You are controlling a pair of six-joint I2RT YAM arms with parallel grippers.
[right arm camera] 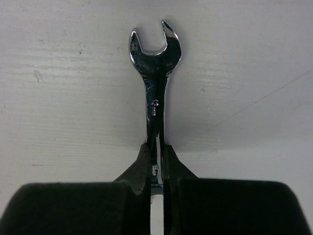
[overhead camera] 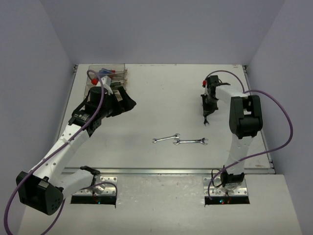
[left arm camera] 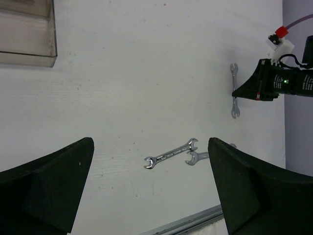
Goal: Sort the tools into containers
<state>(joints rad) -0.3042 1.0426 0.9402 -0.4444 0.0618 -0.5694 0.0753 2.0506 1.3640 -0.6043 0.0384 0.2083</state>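
Note:
My right gripper (right arm camera: 155, 152) is shut on the shank of a silver open-end wrench (right arm camera: 155, 63), low at the table surface; the wrench also shows in the top view (overhead camera: 207, 121) at the right of the table, and in the left wrist view (left arm camera: 234, 93). Two more silver wrenches (overhead camera: 166, 138) (overhead camera: 190, 141) lie end to end at the table's middle front, and show between my left fingers (left arm camera: 171, 153) (left arm camera: 197, 157). My left gripper (overhead camera: 128, 104) is open and empty, near the clear bins (overhead camera: 117, 68) at the back left. Blue and red handles (overhead camera: 105, 73) lie in the bins. No pliers show.
A corner of a clear bin (left arm camera: 29, 46) shows at the upper left of the left wrist view. A metal rail (overhead camera: 166, 171) runs along the table's front edge. Purple cables loop off both arms. Grey walls close in the left, back and right.

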